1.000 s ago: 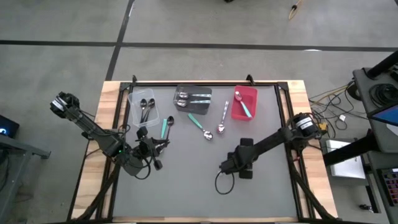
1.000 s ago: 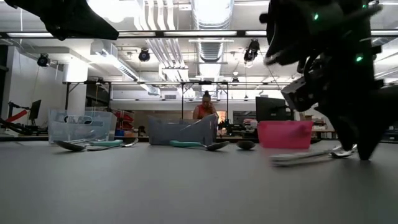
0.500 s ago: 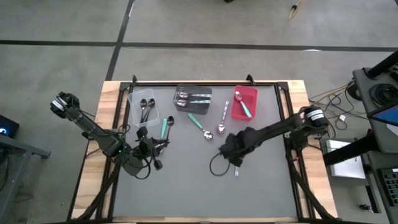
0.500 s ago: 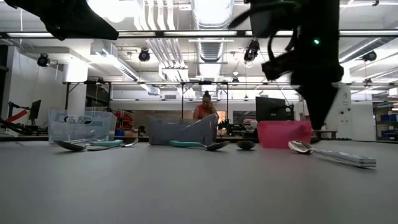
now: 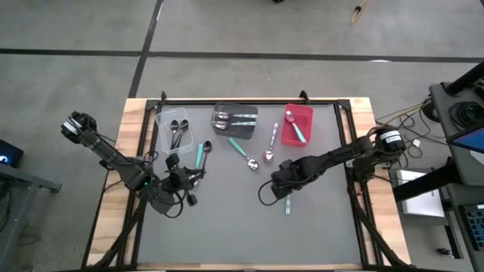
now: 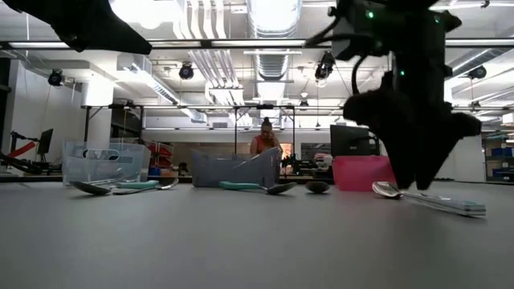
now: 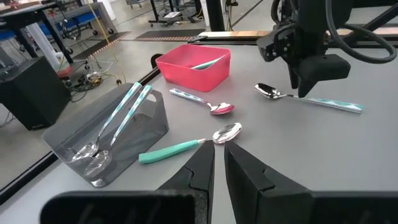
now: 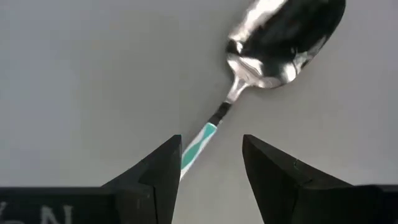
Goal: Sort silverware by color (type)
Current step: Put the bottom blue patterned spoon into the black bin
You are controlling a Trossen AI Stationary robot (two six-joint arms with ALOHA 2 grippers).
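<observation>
A spoon with a silver bowl (image 8: 283,37) and a teal-patterned handle (image 5: 287,204) lies flat on the grey mat right of centre; in the low view the spoon (image 6: 430,200) rests along its whole length. My right gripper (image 5: 284,183) hangs just above it, open and pointing down. Its fingers (image 8: 155,177) stand on either side of the handle, apart from it. My left gripper (image 5: 193,178) waits shut at the mat's left, near a teal-handled spoon (image 7: 186,147). Two more loose spoons, one teal-handled (image 5: 243,151) and one silver (image 5: 271,145), lie mid-table.
Along the far edge stand a clear bin (image 5: 162,121) with black spoons, a dark grey bin (image 5: 234,109) with spoons and a red bin (image 5: 306,113) with a teal-handled spoon. Another teal-handled spoon (image 5: 201,153) lies by the clear bin. A person stands in the room beyond the table.
My right gripper has risen a little, shifted toward the table's far left and rolled about its wrist. The spoon that lay under its fingers has swung round on the mat. In the low view its bowl now points the other way and it lies flat.
</observation>
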